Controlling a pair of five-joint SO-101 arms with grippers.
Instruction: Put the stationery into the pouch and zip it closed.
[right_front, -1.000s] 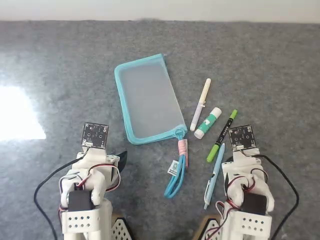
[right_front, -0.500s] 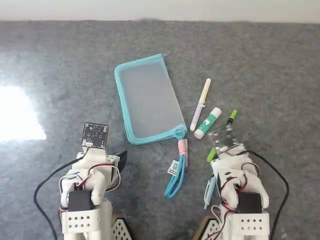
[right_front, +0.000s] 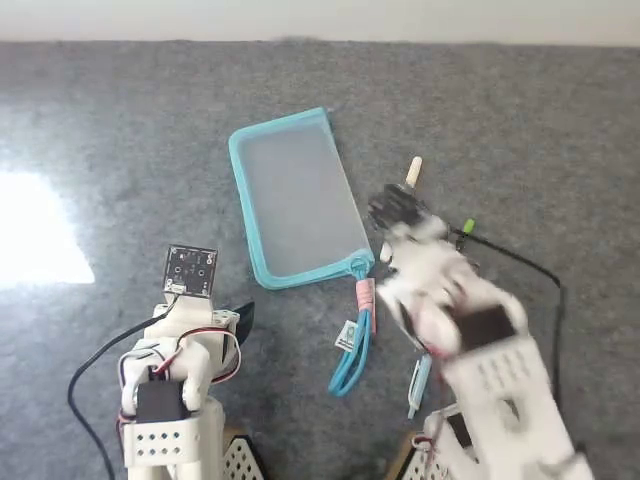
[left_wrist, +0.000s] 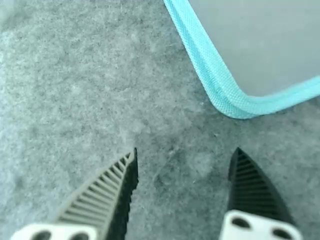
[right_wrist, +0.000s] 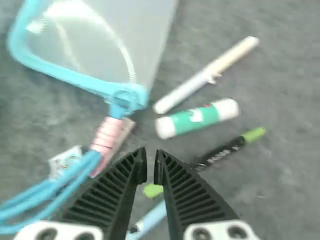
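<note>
Above the stationery on the grey felt table (right_front: 110, 120) the right gripper (right_wrist: 150, 166) is now held, its jaws pressed almost together with nothing between them. A second ago this arm was folded at the near edge; it has since been swung forward, so that the gripper is placed between the zip corner of the translucent pouch with turquoise trim (right_front: 295, 205) and the cream-coloured pen (right_front: 413, 168). Near its tips lie the white-and-green glue stick (right_wrist: 195, 119) and the black marker with a lime-green cap (right_wrist: 227, 146); the light blue pen (right_front: 418, 385) is left nearer the arm's base. A reach for the pouch is judged to be beginning, though the jaws would have to be parted first. Nothing has been shifted: pouch, pens and the blue wrist strap with pink tag (right_front: 352, 365) are laid as before, no item yet inside. The left gripper (left_wrist: 182, 172) has not been moved: it is spread wide and empty, just beside the pouch's near corner.
</note>
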